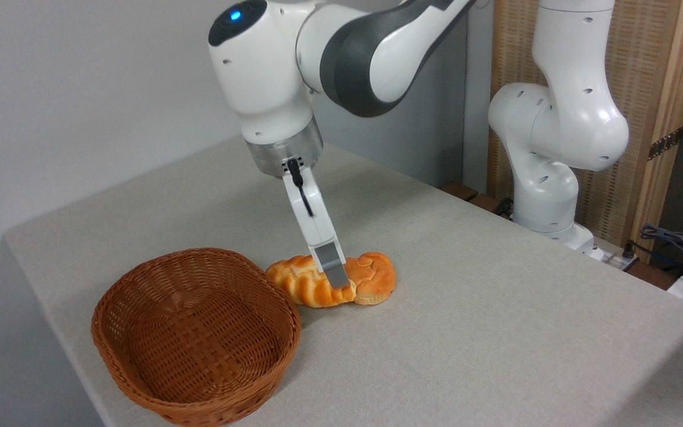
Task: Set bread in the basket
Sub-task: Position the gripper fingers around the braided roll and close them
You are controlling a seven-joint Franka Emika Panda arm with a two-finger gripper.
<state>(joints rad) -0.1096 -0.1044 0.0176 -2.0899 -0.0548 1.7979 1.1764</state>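
Observation:
The bread [306, 283], a long golden-orange loaf with pale ridges, lies on the table just right of the basket [140, 379]. The basket is an oval reddish-brown wicker one with nothing in it. My gripper [337, 277] reaches down onto the loaf's right end, where it meets a round knotted bun [377, 274]. One grey fingertip [334, 267] shows in front of the loaf. The other finger is hidden behind it, so the width of the jaws cannot be read. The loaf rests on the table.
The grey table [495, 308] runs wide to the right and front. The basket stands close to the table's left front edge. The arm's white base [546, 196] stands off the far right corner, with cables [673, 243] beside it.

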